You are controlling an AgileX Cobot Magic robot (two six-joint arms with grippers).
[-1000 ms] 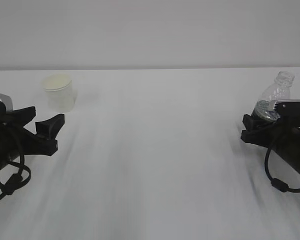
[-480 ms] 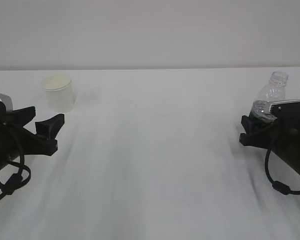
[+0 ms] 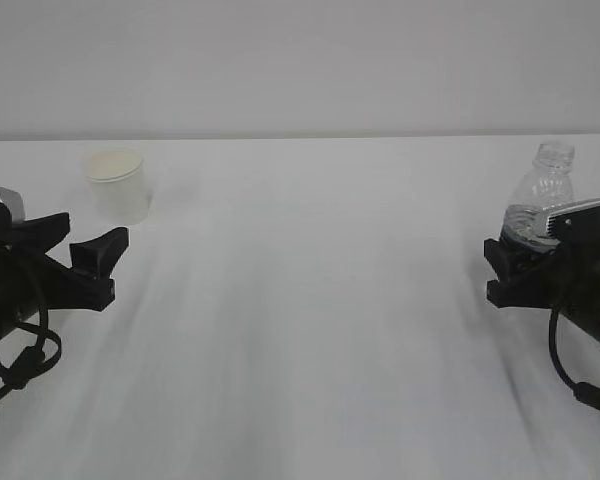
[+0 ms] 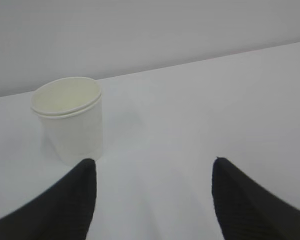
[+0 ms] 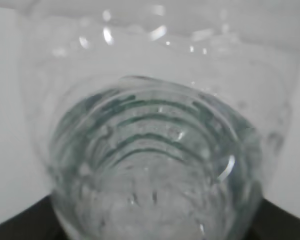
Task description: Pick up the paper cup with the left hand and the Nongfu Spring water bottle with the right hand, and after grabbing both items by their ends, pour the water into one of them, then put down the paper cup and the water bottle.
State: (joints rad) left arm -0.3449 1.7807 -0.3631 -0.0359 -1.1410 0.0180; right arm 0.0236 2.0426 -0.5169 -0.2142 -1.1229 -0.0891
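Clear bottle (image 3: 542,196) just tipped upright in the right gripper (image 3: 515,268), left gripper (image 3: 88,250) gaping by the cup (image 3: 118,185), and the bottle's still held.

Place: a bare robot test bench, lab-like
Evidence: plain white table (image 3: 310,330), blank pale wall (image 3: 300,60) at the far side
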